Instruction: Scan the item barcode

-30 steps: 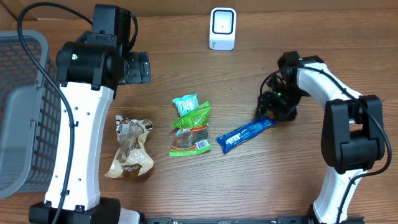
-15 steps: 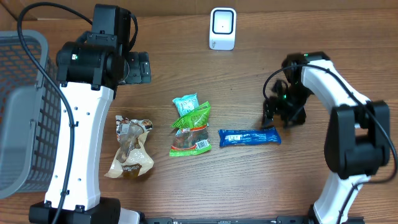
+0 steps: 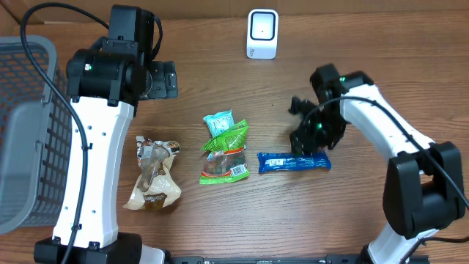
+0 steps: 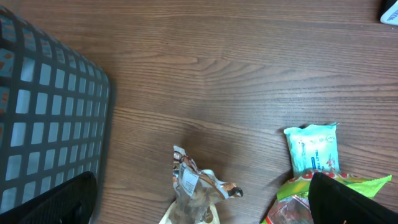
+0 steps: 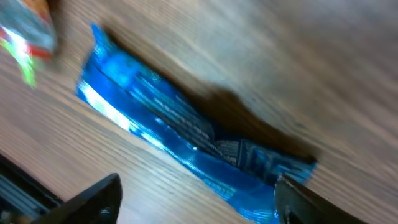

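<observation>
- Wood-grain table from overhead: a blue bar lies flat right of centre, its long side running left to right, just beside a pile of green packs
- White scanner stands at the far edge, well apart from the bar
- My right gripper hovers over the bar's upper edge. In the wrist view its fingers stand apart, one over the wrapper's near end and the other over bare wood, clamped on nothing, and the bar rests on the wood below them
- My left gripper hangs at the left, its fingers spread wide and empty, looking down on a brown packet with the grey basket alongside
- Step in hand, as I read it: lining up the pick on the bar, which sits on the table and has not yet been shown to the scanner
- Next move calls for coming down squarely across the wrapper's narrow width and closing on it, then lifting and turning it so the barcode faces the scanner
- I cannot tell from these views which side of the wrapper carries the barcode
- The right wrist view is blurred, so I cannot judge the clearance between fingertips and wrapper
</observation>
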